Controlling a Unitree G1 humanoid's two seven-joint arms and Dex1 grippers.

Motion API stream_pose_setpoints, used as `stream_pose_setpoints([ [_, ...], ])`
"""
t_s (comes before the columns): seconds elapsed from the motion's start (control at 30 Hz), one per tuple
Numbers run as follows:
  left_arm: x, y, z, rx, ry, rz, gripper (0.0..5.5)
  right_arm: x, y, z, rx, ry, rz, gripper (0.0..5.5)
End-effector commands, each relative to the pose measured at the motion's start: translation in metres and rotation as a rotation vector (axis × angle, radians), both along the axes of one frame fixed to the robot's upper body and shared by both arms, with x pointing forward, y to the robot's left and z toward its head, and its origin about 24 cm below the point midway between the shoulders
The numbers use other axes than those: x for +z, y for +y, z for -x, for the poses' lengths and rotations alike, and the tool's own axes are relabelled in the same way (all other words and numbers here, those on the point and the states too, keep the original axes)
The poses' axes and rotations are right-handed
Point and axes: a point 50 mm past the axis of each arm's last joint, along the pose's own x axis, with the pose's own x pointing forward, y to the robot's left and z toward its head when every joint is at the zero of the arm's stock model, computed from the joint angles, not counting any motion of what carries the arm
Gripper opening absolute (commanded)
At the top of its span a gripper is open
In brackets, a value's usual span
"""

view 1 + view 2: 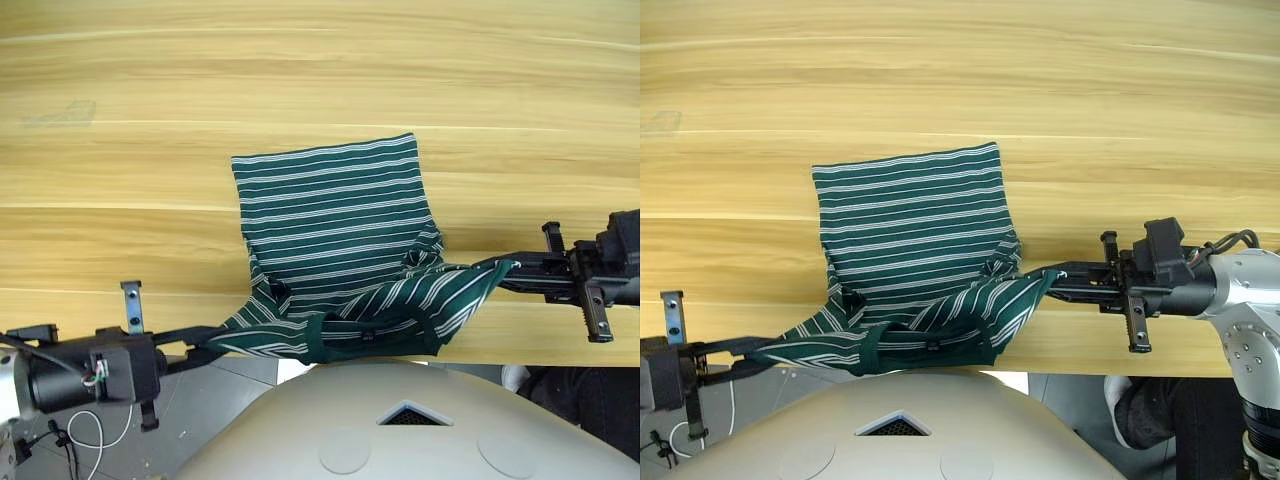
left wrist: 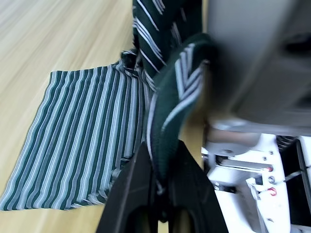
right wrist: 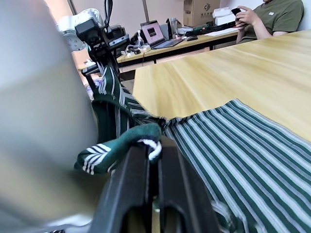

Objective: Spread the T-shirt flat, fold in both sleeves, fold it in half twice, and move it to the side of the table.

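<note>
A dark green T-shirt with white stripes [image 1: 335, 215] lies partly on the wooden table [image 1: 320, 70], its far part flat and its near edge lifted off the front edge. My left gripper [image 1: 212, 340] is shut on the near left corner, above the table near its front edge. My right gripper [image 1: 505, 268] is shut on the near right corner, held over the table. The cloth sags between them. The left wrist view shows fabric [image 2: 170, 111] pinched between black fingers [image 2: 133, 189]; the right wrist view shows a bunched hem [image 3: 131, 141] clamped likewise.
The table stretches wide and bare beyond and to both sides of the shirt. Its front edge [image 1: 560, 362] runs nearer me than the right gripper. A desk with a laptop [image 3: 153, 34] stands in the room behind.
</note>
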Motion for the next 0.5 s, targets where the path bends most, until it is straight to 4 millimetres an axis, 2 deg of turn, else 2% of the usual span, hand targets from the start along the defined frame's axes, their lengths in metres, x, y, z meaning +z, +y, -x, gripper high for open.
stream_pose_setpoints([
  [0.03, -0.016, 0.003, -0.048, 0.097, -0.148, -0.030, 0.04, -0.011, 0.011, -0.039, -0.069, -0.098, 0.052, 0.00],
  [0.13, -0.027, 0.001, -0.082, 0.161, -0.220, -0.022, 0.04, -0.017, 0.021, -0.073, -0.124, -0.149, 0.064, 0.00],
  [0.27, -0.041, -0.005, -0.117, 0.181, -0.244, 0.009, 0.04, -0.026, 0.042, -0.108, -0.154, -0.204, 0.076, 0.00],
  [0.43, -0.056, 0.001, -0.144, 0.231, -0.226, -0.005, 0.04, -0.039, 0.056, -0.131, -0.198, -0.230, 0.106, 0.00],
  [0.5, -0.071, 0.007, -0.152, 0.264, -0.189, -0.043, 0.04, -0.053, 0.058, -0.134, -0.222, -0.207, 0.151, 0.00],
])
